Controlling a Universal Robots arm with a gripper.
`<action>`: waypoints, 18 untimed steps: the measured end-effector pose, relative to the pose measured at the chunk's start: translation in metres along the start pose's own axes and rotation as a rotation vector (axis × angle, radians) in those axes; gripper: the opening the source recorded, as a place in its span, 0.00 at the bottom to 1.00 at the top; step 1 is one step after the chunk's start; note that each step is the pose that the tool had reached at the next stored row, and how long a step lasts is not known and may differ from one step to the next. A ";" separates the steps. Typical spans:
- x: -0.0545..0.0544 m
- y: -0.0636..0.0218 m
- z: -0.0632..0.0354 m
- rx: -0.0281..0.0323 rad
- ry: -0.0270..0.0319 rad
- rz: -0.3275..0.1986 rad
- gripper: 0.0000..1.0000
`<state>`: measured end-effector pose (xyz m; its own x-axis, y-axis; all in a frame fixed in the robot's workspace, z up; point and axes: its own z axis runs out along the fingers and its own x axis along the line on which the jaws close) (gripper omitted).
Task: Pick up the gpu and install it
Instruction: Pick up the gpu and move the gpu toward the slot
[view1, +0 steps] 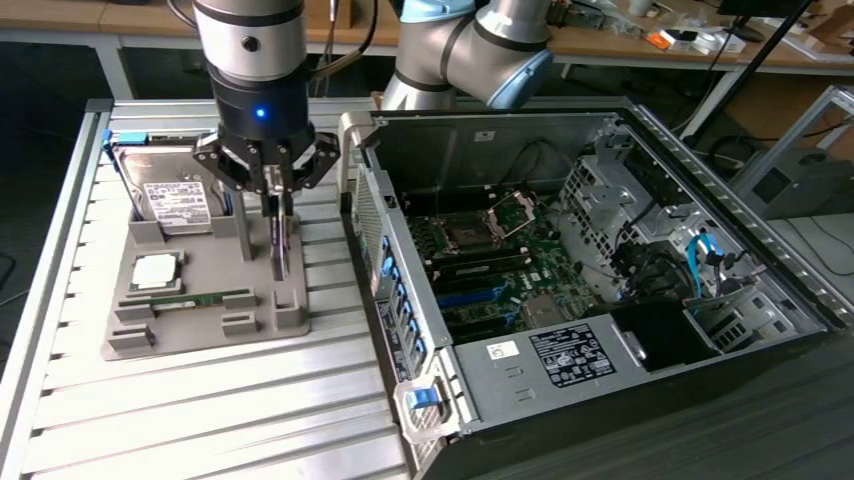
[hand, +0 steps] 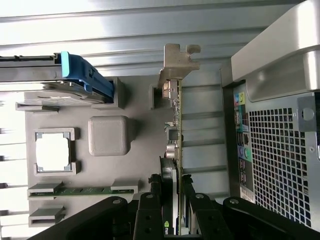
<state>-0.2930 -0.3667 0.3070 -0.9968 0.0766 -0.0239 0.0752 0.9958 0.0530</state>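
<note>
Evidently the end effector is clenched on the gpu. In the wrist view its black fingers press in on both faces of the card, fan side included. The card stands on edge in its slot along one side of the grey holder tray, with the metal bracket at the tray's far edge. I cannot tell whether its lower edge is clear of the slot.

Also on the tray are the hard drive in its upright cradle, a processor near the middle, and a green memory stick standing on edge in front of it. All three are apart from the card. The open computer case stands on the slatted worktop just beside the tray, on the card's side.

The risks, as I judge them:

- **Shallow grip:** the hold is high on a thin card, so a tilted pull could bind it in the slot and drag the whole tray up.
- **Slipping:** the card could rotate or slip between the pads.
- **Crowded path:** the bracket could catch the case wall close by.
</note>
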 end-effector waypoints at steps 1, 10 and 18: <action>0.000 0.0000 -0.0004 -0.0006 0.0000 0.000 0.27; 0.000 0.0003 -0.0051 -0.0067 0.0007 0.000 0.27; 0.000 0.0006 -0.0116 -0.0131 0.0011 0.000 0.27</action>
<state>-0.2929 -0.3667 0.3186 -0.9968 0.0769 -0.0228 0.0752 0.9950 0.0661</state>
